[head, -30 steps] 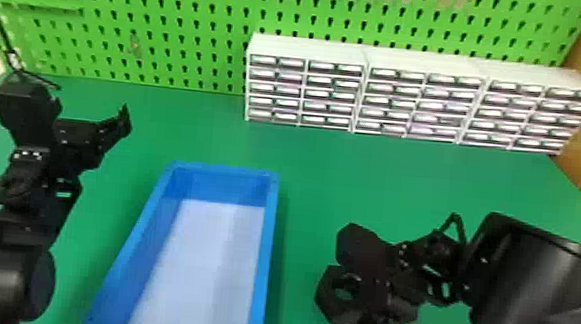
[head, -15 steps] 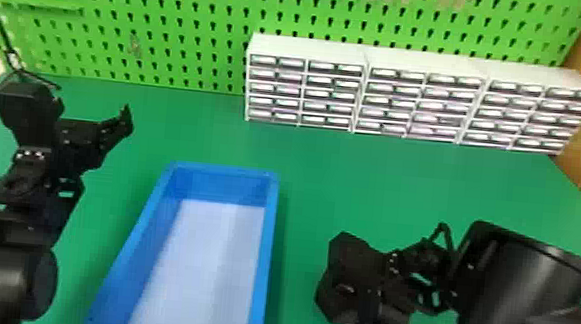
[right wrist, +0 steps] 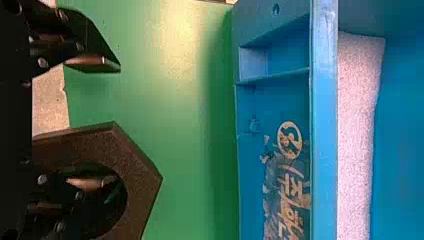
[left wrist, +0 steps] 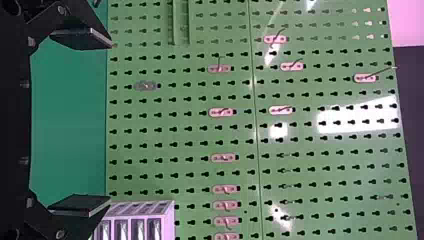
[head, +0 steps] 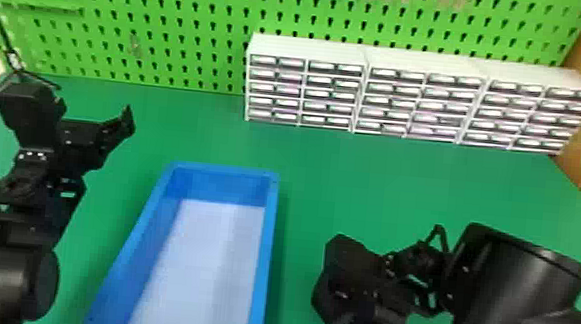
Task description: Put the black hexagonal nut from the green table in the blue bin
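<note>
- The black hexagonal nut (right wrist: 142, 165) is seen on the desk (head: 312, 191), right of the blue bin's (head: 267, 252) right edge, its position unchanged.
- The right gripper (right wrist: 115, 124) has been shifted slightly leftward; its fingers are spread, one inside the nut's hole.
- Closure on the rim is judged due.
- The left gripper (left wrist: 109, 123) is parked beyond the bin's left edge, fingers apart.

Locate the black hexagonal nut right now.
Right wrist view: the black hexagonal nut is at the right gripper, one finger showing within its hole. In the head view, it's to the right of the blue bin.
</note>
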Controlling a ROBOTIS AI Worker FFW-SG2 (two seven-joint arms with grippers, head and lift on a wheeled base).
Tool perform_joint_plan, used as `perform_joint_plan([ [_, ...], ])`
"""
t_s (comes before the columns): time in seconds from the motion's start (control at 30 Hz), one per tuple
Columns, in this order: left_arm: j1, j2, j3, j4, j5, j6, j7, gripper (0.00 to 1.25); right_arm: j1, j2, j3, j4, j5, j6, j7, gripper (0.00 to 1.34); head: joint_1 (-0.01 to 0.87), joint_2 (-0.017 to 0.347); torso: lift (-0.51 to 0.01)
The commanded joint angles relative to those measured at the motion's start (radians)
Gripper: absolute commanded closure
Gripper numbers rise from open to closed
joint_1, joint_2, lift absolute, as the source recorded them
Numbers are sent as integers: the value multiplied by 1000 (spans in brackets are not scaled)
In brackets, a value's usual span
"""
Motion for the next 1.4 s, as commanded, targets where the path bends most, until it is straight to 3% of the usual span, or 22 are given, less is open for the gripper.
perform_joint_plan([
  [0.0, -1, 0, 0, 1, 0, -1, 0, 177, 0, 3, -5, 0, 8, 7, 0, 621, 683, 28, -96],
  [0.1, -1, 0, 0, 0, 1, -3, 0, 177, 0, 3, -6, 0, 15, 15, 0, 730, 683, 28, -96],
  [0.2, 0, 0, 0, 1, 1, -3, 0, 177, 2, 3, -9, -3, 16, 18, 0, 923, 683, 28, -96],
  [0.37, 0, 0, 1, 1, 5, -3, 0, 177, 3, 3, -17, -11, 30, 19, 0, 984, 683, 28, -96],
  [0.93, 3, 0, 1, 0, 6, -3, 0, 177, 10, -7, -83, -28, 33, 35, 20, 987, 683, 28, -96],
  [1.37, 3, 0, -3, 1, 8, -3, 0, 177, -4, -24, -179, -28, -70, 38, 25, 987, 683, 28, -96],
])
